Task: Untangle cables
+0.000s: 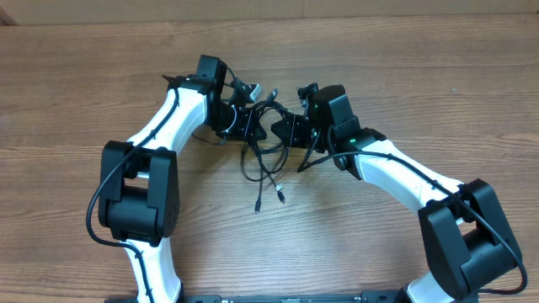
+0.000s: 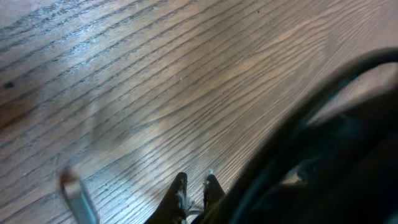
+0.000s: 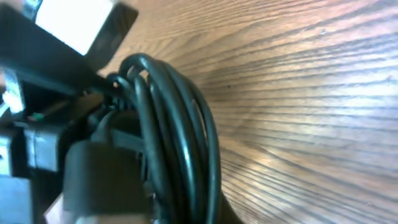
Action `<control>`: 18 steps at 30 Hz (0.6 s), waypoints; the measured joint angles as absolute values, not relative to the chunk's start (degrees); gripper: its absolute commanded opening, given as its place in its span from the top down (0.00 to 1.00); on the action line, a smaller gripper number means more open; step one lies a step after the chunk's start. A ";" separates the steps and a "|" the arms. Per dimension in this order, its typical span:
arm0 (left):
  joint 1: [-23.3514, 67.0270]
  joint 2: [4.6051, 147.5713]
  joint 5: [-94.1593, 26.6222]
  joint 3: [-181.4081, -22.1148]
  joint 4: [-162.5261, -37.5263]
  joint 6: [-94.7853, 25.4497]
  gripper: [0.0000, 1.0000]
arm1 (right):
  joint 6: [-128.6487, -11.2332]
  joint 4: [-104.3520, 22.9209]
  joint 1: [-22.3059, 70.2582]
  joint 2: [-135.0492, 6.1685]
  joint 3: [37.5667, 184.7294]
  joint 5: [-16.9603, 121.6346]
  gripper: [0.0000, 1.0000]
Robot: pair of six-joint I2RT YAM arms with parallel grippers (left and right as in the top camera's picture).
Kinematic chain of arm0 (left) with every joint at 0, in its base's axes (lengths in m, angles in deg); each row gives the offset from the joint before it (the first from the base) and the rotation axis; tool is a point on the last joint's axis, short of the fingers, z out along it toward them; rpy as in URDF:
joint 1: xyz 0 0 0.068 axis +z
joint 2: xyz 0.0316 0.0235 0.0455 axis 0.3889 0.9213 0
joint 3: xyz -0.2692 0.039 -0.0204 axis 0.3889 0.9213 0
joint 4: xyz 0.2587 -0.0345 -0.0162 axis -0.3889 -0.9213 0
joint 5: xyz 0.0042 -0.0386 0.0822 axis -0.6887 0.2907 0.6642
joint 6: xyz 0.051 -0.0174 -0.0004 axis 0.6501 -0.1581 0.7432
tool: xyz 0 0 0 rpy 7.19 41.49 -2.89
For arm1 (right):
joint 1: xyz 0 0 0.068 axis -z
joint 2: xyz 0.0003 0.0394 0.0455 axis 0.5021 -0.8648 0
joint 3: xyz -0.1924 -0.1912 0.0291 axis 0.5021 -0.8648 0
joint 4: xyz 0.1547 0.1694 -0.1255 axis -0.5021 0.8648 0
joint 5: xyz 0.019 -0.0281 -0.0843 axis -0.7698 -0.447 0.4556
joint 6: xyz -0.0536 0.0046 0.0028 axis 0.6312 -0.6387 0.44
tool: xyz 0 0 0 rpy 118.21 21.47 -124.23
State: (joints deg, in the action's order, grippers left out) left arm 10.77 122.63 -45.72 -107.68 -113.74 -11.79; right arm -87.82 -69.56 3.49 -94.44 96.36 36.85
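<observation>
Left claw (image 1: 251, 126) and right claw (image 1: 283, 131) both closed amid the tangled cables (image 3: 180, 124) above the table (image 1: 379, 67)

Central cable tangle (image 1: 261, 150); open table (image 1: 379, 59) around

The wooden table (image 2: 155, 74) fills most of my frame, its grain running diagonally from lower left to upper right. At the bottom centre I see the left gripper (image 2: 196, 190), its two dark fingertips drawn close with only a sliver between them. A small silvery thing (image 2: 78, 199) sits at the lower left, too blurred for me to name. A dark blurred mass (image 2: 336, 168) covers the lower right, with a black cable (image 2: 348, 68) arcing along its upper edge.
</observation>
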 measured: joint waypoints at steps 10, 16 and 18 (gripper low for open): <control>11.05 122.63 -45.79 -107.86 -116.12 -10.92 0.39 | -85.96 -67.35 3.49 -94.44 96.36 37.88 0.96; 11.90 122.63 -45.77 -109.06 -117.68 -10.26 0.41 | -81.31 -62.34 3.49 -94.44 96.36 40.48 0.96; 12.01 122.63 -45.77 -109.06 -117.63 -10.26 0.45 | -80.98 -62.15 3.49 -94.44 96.36 41.29 0.96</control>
